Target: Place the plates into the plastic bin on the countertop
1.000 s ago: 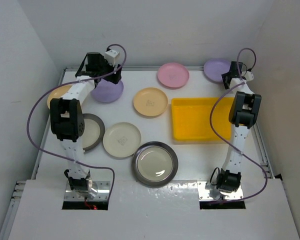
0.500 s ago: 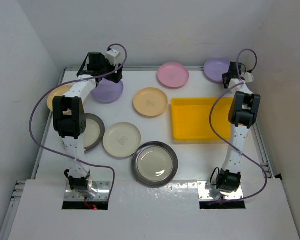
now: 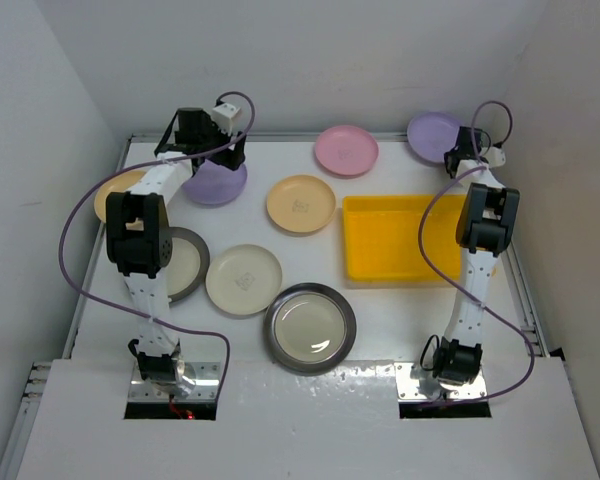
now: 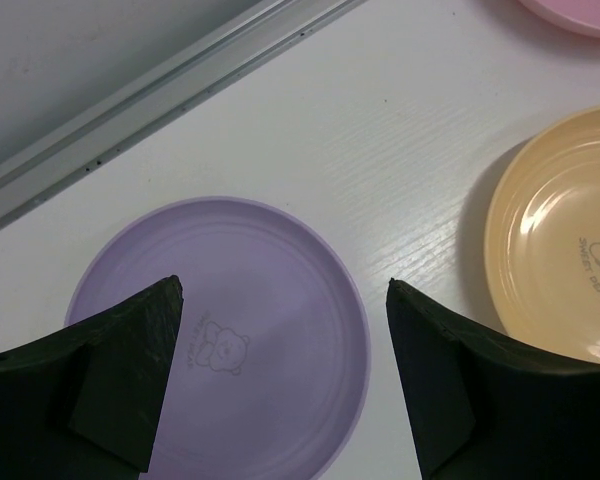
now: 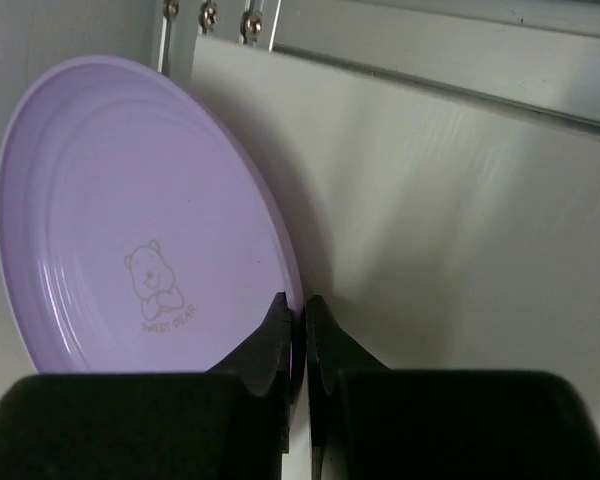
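Right claw point(image 5: 297, 312) pinches a lilac plate point(image 5: 130, 230) (yellow bin point(image 3: 390, 242) near).

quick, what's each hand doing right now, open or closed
left hand: open, over a flat round lilac plate, holding nothing
right hand: closed on the rim of the other round lilac plate

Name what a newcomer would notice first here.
The bright yellow bin at right centre shows no plate in it. The right gripper pinches the rim of a tilted lilac plate at the far right corner, while the left gripper hangs open over a second lilac plate at far left.
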You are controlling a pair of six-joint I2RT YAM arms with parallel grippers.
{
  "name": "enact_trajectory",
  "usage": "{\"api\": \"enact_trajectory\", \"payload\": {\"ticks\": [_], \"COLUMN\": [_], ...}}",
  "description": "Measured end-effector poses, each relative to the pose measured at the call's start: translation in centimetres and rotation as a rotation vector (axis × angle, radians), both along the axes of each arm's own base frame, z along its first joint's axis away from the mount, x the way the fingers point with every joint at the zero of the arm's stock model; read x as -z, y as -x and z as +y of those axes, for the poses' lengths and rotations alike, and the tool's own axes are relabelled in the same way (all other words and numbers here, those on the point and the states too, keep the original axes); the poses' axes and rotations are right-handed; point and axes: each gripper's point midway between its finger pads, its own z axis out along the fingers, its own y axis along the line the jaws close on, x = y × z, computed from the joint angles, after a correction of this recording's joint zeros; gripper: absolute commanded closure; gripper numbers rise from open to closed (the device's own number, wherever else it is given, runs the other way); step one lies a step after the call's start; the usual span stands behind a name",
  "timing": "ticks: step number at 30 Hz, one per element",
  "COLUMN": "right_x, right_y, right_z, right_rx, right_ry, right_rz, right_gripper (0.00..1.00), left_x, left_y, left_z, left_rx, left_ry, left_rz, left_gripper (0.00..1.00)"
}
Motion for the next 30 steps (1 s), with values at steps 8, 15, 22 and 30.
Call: {"api": "enact_trajectory", "payload": {"ticks": [8, 15, 22, 30], "right_x": [-2.6, -13.1, -16.4, -6.5], "right_y": [2.0, 5.2, 16.2, 30.3], "right_z": [2.6, 8.3, 14.7, 16.0], "right_rx": [-0.126, -0.346, -0.645, -0.799], "right_ry": [0.060, 0.175, 0.233, 0.097], "right_rz": [0.031, -0.070, -0.016, 0.306], "right_gripper": [1.00, 1.00, 1.00, 1.00], "left_x": [-0.1, 0.5, 1.0, 1.6], "left_y": [0.1, 1.3, 3.7, 6.9], "left_z": [-0.5, -0.9, -1.6, -3.2], "left_rx": [0.024, 0.050, 0.066, 0.104], "left_ry": [0.015, 0.032, 0.050, 0.059], "left_rz": [-0.001, 0.023, 0.062, 0.097], "left_gripper": [0.16, 0.16, 0.16, 0.16]}}
